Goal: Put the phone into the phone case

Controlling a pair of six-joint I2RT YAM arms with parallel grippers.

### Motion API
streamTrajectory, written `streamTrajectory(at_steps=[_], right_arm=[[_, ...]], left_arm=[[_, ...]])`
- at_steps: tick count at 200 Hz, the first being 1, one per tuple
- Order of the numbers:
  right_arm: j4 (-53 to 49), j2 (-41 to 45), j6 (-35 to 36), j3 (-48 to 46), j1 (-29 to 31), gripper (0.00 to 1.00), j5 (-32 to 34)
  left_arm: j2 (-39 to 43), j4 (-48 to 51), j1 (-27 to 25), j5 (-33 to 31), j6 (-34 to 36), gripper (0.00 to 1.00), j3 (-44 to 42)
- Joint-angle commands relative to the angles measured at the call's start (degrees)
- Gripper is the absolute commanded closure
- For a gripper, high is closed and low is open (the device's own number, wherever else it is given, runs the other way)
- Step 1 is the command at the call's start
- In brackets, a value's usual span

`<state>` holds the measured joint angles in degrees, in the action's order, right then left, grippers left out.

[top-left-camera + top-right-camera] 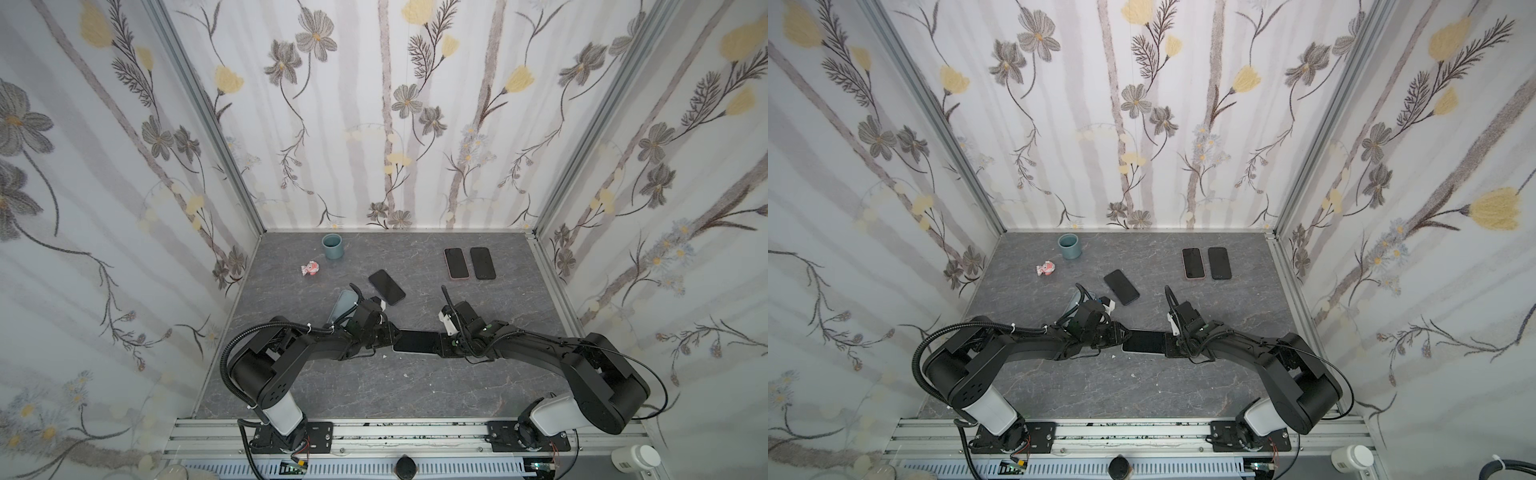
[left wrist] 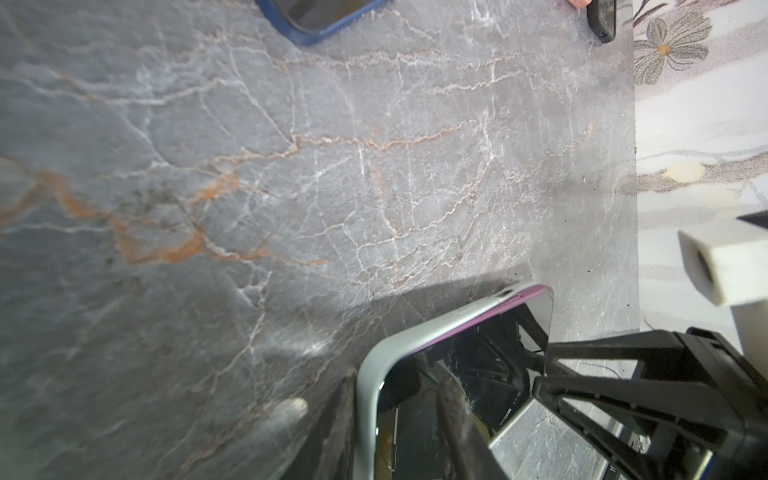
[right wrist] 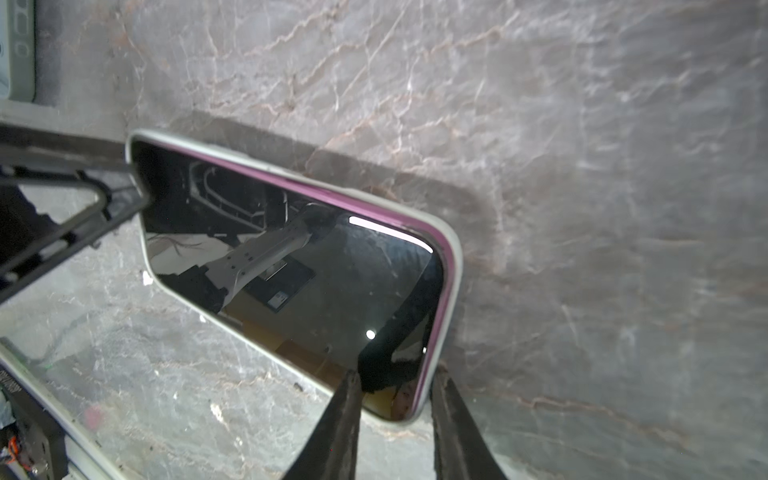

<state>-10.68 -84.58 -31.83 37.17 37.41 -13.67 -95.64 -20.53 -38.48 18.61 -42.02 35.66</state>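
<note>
The left gripper (image 1: 394, 340) and right gripper (image 3: 392, 380) pinch opposite ends of the phone (image 3: 291, 249), likely seating it in its pale phone case (image 3: 455, 266).

Soft even light, blurred wrist views.

The surface (image 1: 374, 386) is grey marble, veined white with a few rust-orange streaks. Round it the walls (image 1: 365, 104) are white paper with pale grey-brown stripes, grey flowers on dark stems and soft yellow blooms. The cup (image 1: 332, 246) is dusty blue-grey; just beside the cup lies a red, pink and white wrapper (image 1: 311, 268). Well nearer than the cup, the phone (image 3: 291, 266) has a glossy black screen edged magenta-purple, and its case (image 3: 452, 291) is pale grey-white. Between that and the cup, a second phone (image 1: 386, 286) is black-screened in dark blue, by a translucent pale blue spare case (image 1: 344, 305). Right of the cup, a pink-rimmed phone (image 1: 456, 263) neighbours an all-black phone (image 1: 483, 263). The left arm (image 1: 291, 345) and right arm (image 1: 540, 345) are black, white at the foot.
</note>
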Motion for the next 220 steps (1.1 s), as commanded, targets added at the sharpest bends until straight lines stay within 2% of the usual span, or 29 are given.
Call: streamTrajectory(at_steps=[1, 29, 102, 162, 220], right_arm=[[2.35, 0.19, -0.88, -0.48, 1.28, 0.71, -5.54], [1.21, 1.54, -1.61, -0.96, 1.79, 0.71, -4.91], [-5.4, 4.51, 1.27, 2.44, -1.33, 0.67, 4.14], [-6.93, -1.4, 4.04, 7.92, -2.01, 0.79, 6.0], [-7.6, -4.33, 4.94, 8.98, -2.25, 0.87, 7.26]], left_arm=[[-0.68, 2.52, -0.16, -0.14, 0.09, 0.63, 0.49], [-0.75, 3.1, -0.11, -0.59, 0.27, 0.62, 1.18], [1.85, 5.94, 0.31, -2.89, 2.11, 0.62, 1.6], [0.7, 5.95, 0.33, -1.85, 1.72, 0.63, 1.69], [0.54, 6.32, 0.33, -1.56, 1.99, 0.65, 1.38]])
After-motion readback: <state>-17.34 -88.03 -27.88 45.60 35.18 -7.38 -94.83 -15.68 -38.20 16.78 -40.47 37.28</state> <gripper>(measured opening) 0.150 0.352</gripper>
